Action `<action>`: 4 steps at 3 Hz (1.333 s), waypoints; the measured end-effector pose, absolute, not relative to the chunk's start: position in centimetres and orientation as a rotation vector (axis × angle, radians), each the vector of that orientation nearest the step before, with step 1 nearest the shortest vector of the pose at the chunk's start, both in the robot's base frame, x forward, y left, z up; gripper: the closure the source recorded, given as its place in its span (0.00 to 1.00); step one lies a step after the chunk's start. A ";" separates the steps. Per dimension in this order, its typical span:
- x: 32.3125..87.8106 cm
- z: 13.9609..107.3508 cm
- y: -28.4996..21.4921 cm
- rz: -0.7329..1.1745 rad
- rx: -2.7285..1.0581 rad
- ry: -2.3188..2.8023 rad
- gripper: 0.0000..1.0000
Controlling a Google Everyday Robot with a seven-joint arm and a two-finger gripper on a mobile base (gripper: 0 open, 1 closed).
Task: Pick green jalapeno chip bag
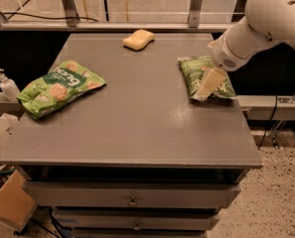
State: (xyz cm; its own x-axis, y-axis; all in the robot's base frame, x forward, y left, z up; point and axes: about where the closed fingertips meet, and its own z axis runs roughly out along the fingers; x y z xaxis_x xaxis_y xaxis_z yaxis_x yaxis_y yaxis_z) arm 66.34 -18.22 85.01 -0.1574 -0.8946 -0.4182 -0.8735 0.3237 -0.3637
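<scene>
Near the right edge of the surface (pixel 137 118), toward the back corner, the green jalapeno chip bag (pixel 188 71) lies flat. The gripper (pixel 207 85) is low over the bag's front half, touching or just above it; I cannot tell how wide it stands. The step looks like closing in for the grasp. To do it well: centre on the bag, pinch a fold of film rather than press it flat, and lift straight so it doesn't slide off the right edge. The lime-green bag (pixel 60 86) at the left edge and the sponge (pixel 138 39) at the back edge are well apart.
</scene>
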 end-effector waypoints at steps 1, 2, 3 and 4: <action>67.0 84.6 -18.6 -0.044 -1.554 2.054 0.18; 66.9 84.5 -18.6 -0.034 -1.567 2.067 0.41; 66.9 84.7 -18.5 -0.029 -1.573 2.070 0.64; 66.7 84.8 -18.5 -0.023 -1.577 2.072 0.87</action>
